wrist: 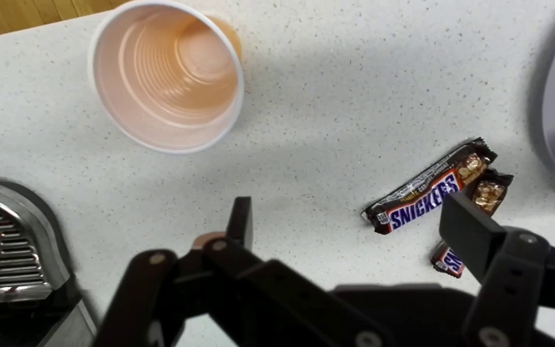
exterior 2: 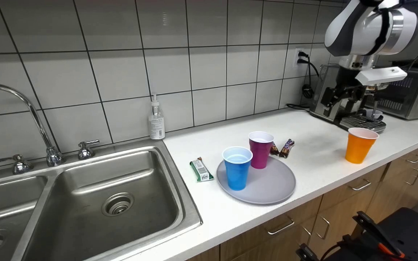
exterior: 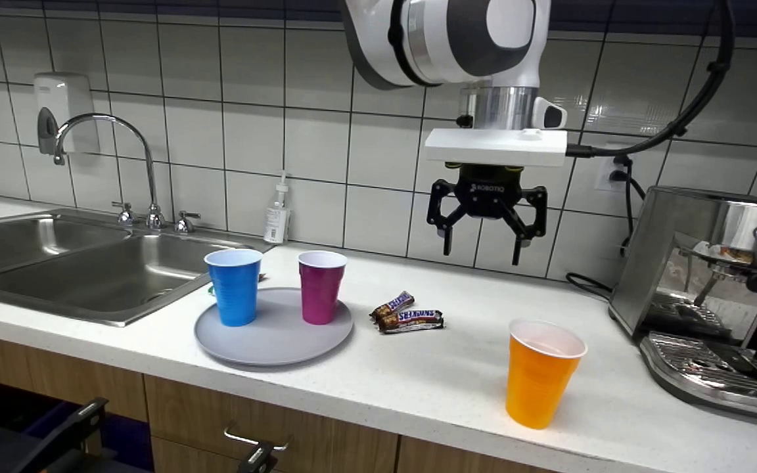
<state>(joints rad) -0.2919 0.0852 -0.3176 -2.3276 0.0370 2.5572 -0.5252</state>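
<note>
Two Snickers bars (exterior: 411,321) in brown wrappers lie on the speckled white countertop (exterior: 457,374), angled away from each other with one end of each close together; whether they touch I cannot tell. Well above the countertop hangs the Robotiq gripper (exterior: 482,255), pointing down and released, its two fingers (wrist: 472,231) spread wide. In the wrist view, one of them hides the middle of the rear bar. In both exterior views, an orange plastic cup (exterior: 545,374) stands upright near the countertop's front edge, between the bars and the stainless-steel espresso machine (exterior: 687,295). On the opposite side of the bars, a round gray plate (exterior: 286,348) carries a blue plastic cup (exterior: 236,287) and a magenta plastic cup (exterior: 322,289), both upright and apart from each other. In an exterior view, a green-wrapped bar (exterior 2: 201,169) lies just beside the plate, on the side toward the steel sink (exterior 2: 177,181). A clear pump bottle (exterior: 277,217) stands upright at the back corner of the sink, by the tiled wall (exterior: 378,151).
</note>
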